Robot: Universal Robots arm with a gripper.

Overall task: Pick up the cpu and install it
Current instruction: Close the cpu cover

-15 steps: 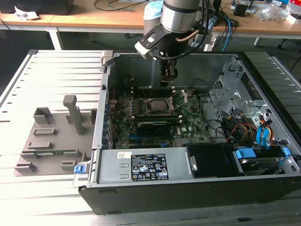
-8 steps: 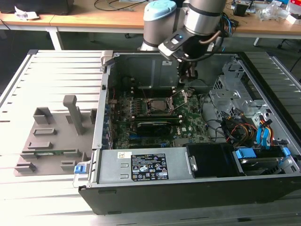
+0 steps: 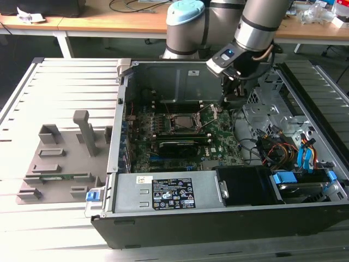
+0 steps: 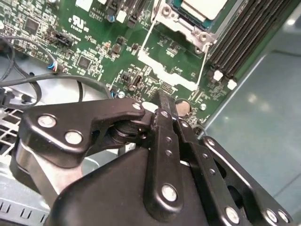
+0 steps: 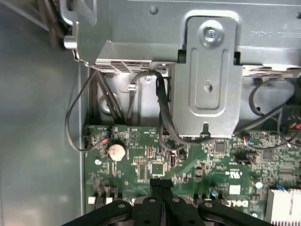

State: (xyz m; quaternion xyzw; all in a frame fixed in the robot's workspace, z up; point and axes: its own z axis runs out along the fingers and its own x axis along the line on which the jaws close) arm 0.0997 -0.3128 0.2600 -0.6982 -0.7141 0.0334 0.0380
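Note:
The cpu [image 4: 203,6], a flat chip with a silvery-white top, lies in the motherboard socket [image 3: 182,121], whose metal frame [image 4: 171,70] is swung open beside it. My gripper [image 3: 230,99] hangs over the green motherboard [image 3: 218,139] to the exterior view's right of the socket, near the case's back wall. In both wrist views the black fingers [image 5: 161,186] are pressed together with nothing between them. The fingertips [image 4: 162,99] hover just above the board, close to a coin battery [image 4: 182,107], and apart from the cpu.
The open computer case [image 3: 122,136] walls in the board. A power supply [image 3: 169,194] lies along the front, and drive bays with cables [image 3: 283,147] fill the exterior view's right. A steel bracket [image 5: 209,70] and black cables [image 5: 162,113] sit near the gripper. A grey fixture plate [image 3: 60,164] lies outside the case.

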